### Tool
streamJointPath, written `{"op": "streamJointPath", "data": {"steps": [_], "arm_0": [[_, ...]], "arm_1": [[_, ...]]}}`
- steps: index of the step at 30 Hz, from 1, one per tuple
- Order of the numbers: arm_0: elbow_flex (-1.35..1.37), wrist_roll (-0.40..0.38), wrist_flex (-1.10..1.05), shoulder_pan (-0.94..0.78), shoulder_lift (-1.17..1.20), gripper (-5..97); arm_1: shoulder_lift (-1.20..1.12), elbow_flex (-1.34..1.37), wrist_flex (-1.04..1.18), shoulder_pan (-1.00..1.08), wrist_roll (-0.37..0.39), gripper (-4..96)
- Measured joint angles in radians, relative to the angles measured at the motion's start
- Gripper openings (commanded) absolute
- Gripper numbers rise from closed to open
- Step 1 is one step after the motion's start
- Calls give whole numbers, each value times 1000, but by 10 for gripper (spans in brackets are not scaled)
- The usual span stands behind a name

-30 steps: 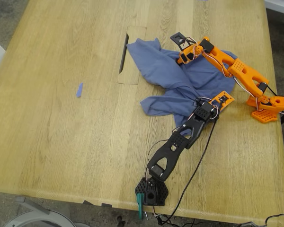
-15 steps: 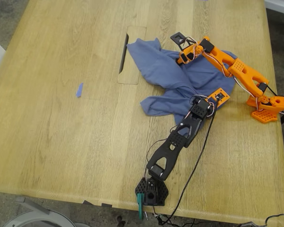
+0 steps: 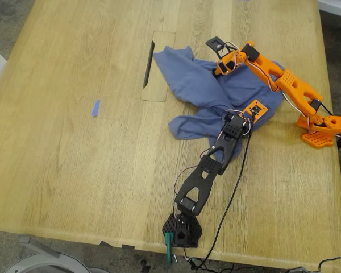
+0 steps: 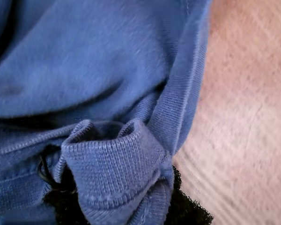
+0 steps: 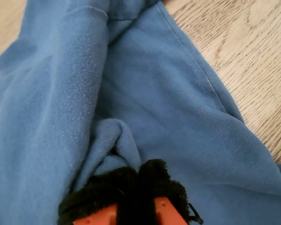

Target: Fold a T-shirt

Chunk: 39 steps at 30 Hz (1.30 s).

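You can see the blue T-shirt (image 3: 199, 85) lying in a crumpled heap on the wooden table (image 3: 74, 142), toward the exterior view's right, with the orange arm (image 3: 290, 85) and the black arm (image 3: 207, 170) both reaching onto it. My first gripper (image 4: 119, 197) has its fuzzy black fingers (image 4: 189, 213) pinching a bunched bit of the shirt's ribbed edge. My second gripper (image 5: 140, 187) has its fingers pressed together on a small soft fold of the same shirt, and a little blue tape scrap (image 3: 95, 108) lies well apart from the shirt.
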Motion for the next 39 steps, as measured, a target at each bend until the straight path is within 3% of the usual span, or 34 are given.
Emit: {"op": "streamJointPath", "data": {"steps": [5,10,19,39], "arm_0": [[-423,-11,242,-51,-179,1],[-514,-12,321,-86,-192,1],[-499,-32,331,-86,-175,0],[-137,-34,333,-86,199,0]], "arm_1": [[37,0,28,-17,0,0],[58,0,31,-40,0,0],[110,0,44,-71,-5,0],[324,0,158,-132,-20,0]]}}
